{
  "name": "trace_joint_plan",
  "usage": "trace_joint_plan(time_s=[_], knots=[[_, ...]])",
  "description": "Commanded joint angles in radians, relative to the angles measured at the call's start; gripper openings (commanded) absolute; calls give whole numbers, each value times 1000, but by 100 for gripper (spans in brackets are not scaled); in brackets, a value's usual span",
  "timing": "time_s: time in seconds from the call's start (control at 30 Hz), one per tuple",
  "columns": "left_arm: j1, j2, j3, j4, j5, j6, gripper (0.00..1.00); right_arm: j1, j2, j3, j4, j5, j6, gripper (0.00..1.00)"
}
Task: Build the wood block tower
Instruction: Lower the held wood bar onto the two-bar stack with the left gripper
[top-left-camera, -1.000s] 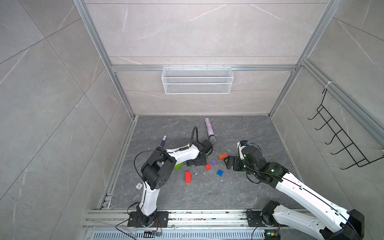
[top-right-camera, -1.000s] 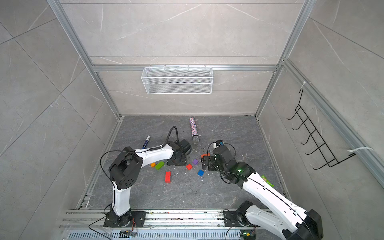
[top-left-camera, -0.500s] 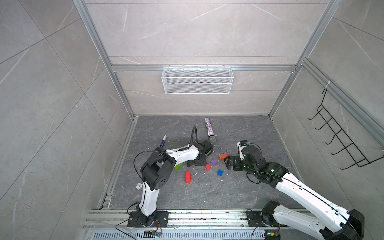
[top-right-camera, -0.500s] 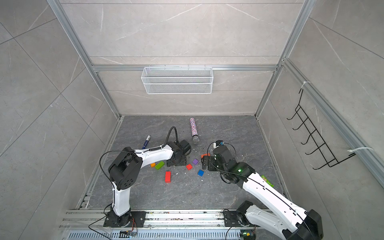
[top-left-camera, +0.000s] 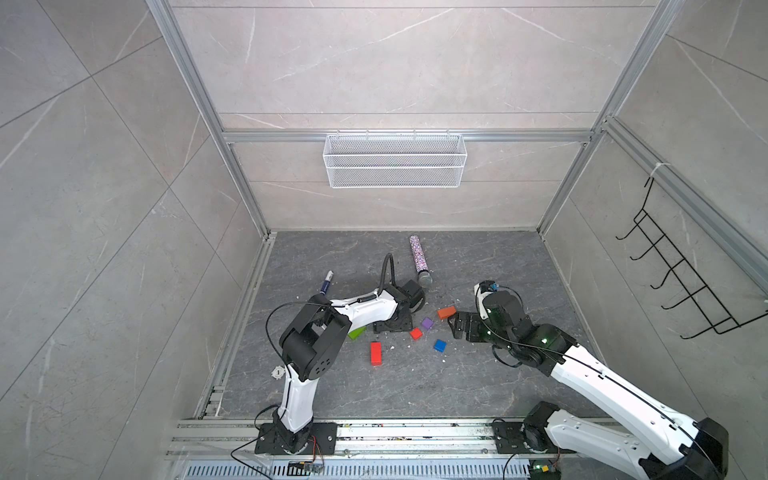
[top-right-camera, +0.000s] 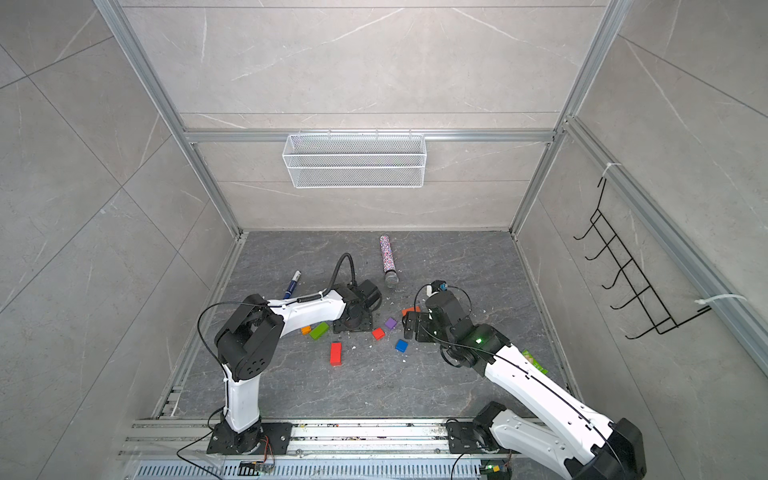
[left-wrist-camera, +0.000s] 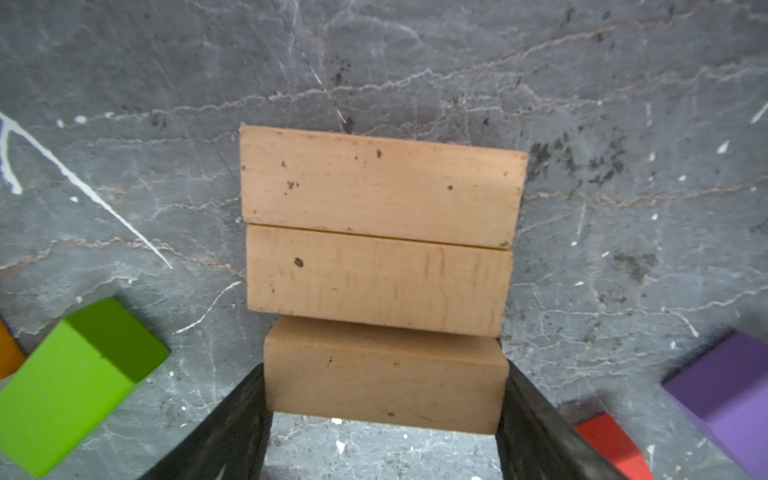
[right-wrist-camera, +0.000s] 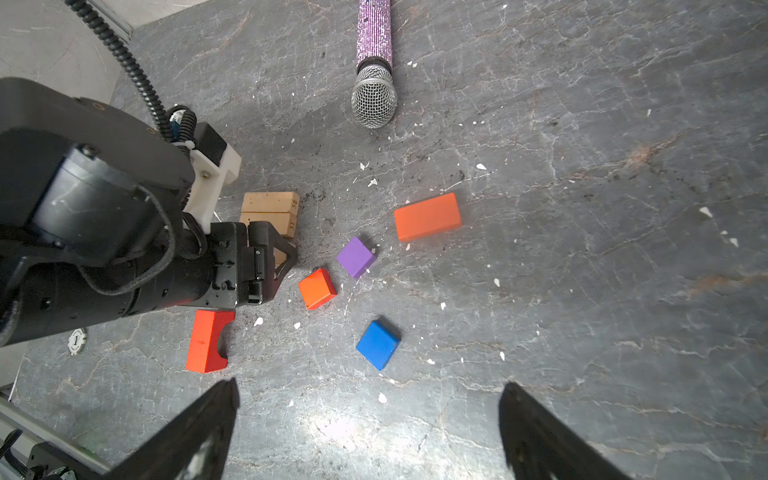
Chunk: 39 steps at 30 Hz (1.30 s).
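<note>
**Tower base row: third tan block in the left gripper, right gripper idle**

You have the left gripper (left-wrist-camera: 383, 370) closed on the third tan block (left-wrist-camera: 386, 386) by its short ends, so the block's long axis runs finger to finger. It lies parallel to the two tan blocks (left-wrist-camera: 380, 185) laid flat side by side straight ahead of the fingers, and touches the nearer one along its long edge. Whether it sits flat and flush cannot be told; in my judgement the coming release turns on that seam. No layer stands above this row. The right gripper (right-wrist-camera: 369, 384) is spread wide and empty, nearest the blue cube (right-wrist-camera: 378, 344) and orange oblong (right-wrist-camera: 428, 216). Legible: "58" and "31" on the laid blocks' ends, and "1" on a chip (right-wrist-camera: 77, 340). The microphone (right-wrist-camera: 374, 99) shows no brand.
</note>
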Motion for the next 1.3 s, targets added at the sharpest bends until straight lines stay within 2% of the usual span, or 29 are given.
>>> trace_joint_plan(time_s=[0.0, 1.27], knots=[[29, 4, -29, -49, -7, 25, 78, -3, 5, 21, -10, -7, -6, 99], [41, 49, 23, -70, -26, 48, 81, -3, -9, 16, -18, -2, -4, 99]])
